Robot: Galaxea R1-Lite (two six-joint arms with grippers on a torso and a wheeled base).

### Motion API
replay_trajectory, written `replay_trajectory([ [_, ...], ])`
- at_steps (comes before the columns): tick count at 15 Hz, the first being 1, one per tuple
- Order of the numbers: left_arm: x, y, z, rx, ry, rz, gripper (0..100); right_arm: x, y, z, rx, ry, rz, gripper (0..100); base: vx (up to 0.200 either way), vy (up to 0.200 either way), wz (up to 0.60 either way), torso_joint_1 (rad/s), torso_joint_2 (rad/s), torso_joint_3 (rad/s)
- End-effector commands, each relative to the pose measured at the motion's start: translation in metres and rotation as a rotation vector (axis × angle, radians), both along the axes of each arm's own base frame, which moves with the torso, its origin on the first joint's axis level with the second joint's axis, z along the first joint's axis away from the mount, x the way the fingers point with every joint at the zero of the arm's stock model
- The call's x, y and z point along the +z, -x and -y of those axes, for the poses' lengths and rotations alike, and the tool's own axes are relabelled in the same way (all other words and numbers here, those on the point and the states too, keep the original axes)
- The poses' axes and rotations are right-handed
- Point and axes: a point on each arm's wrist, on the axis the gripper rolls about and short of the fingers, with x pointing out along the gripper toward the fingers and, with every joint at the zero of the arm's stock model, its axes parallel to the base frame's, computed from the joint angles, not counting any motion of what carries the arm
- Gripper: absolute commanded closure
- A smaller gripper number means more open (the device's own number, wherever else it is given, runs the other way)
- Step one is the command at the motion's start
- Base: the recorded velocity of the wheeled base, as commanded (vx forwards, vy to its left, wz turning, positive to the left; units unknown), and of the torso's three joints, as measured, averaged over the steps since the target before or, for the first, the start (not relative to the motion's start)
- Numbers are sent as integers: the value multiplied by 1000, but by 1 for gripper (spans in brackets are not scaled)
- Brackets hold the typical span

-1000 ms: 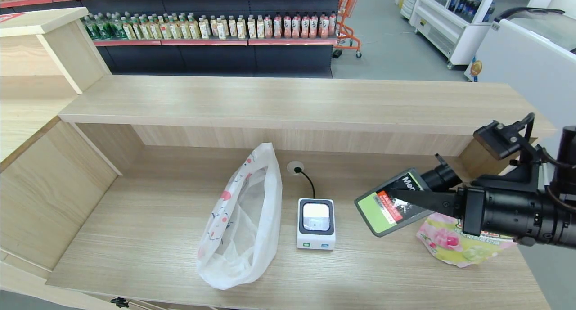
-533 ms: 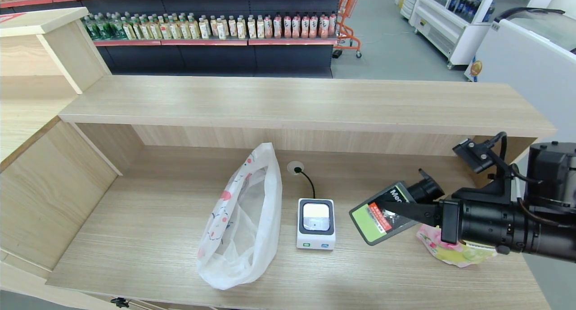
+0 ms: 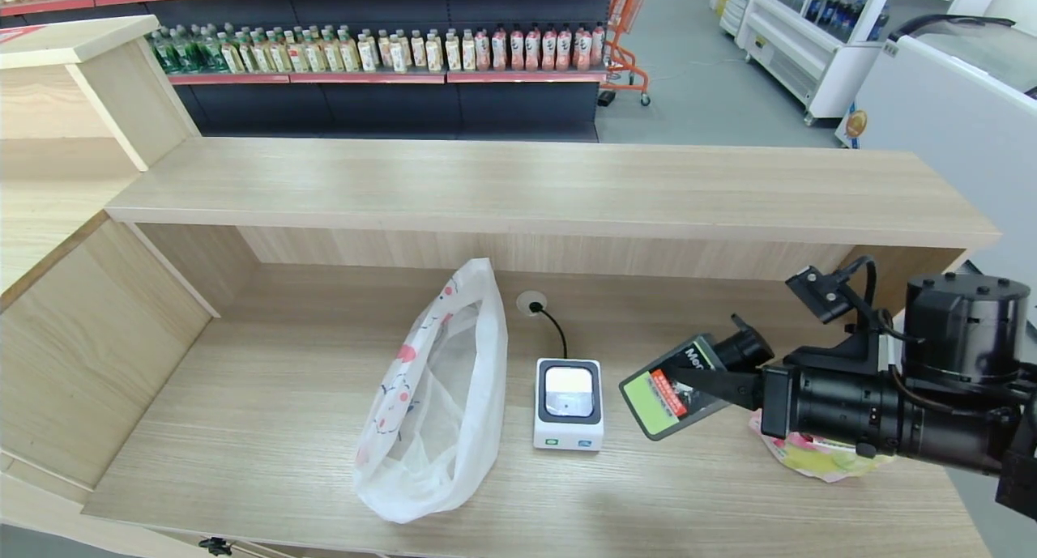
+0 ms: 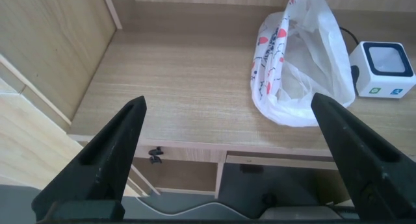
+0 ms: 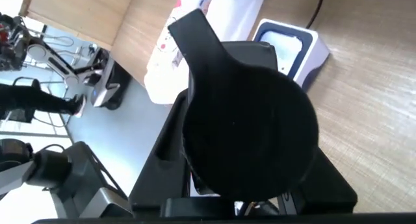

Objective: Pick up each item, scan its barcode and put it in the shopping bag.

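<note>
Head view: we see the right gripper [image 3: 711,380] clamping a black-and-green packet [image 3: 652,402] just right of the scanner [image 3: 569,402], with the shopping bag [image 3: 433,396] left of the scanner | Left wrist view: our left gripper [image 4: 229,107] has its fingers spread wide

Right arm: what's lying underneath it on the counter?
A pink and yellow-green pouch lies on the counter. The arm covers most of it, so its full shape is hidden.

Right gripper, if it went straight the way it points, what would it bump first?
Probably the scanner: the right gripper, holding the box, points at it, though it may pass above; height is unclear.
</note>
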Motion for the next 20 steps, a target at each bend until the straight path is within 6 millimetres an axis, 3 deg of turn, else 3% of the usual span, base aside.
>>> replay_trajectory([
  [1, 0, 0, 0, 0, 1, 0, 0, -10, -11, -4, 3, 9, -20, 100, 0, 200, 0, -17, -7, 2],
  [4, 0, 0, 0, 0, 1, 1, 0, -16, -30, -11, -37, 16, 0, 100, 0, 200, 0, 12, 4, 1],
  [7, 0, 0, 0, -2, 1, 1, 0, -27, -38, -16, -58, 38, -29, 100, 0, 200, 0, -4, 4, -1],
  [14, 0, 0, 0, 0, -2, 1, 0, -62, -87, -33, -193, 107, -51, 100, 0, 0, 0, 0, 0, 0],
  [20, 0, 0, 0, -2, 0, 1, 0, -78, -96, -47, -167, 123, -76, 100, 0, 0, 0, 0, 0, 0],
])
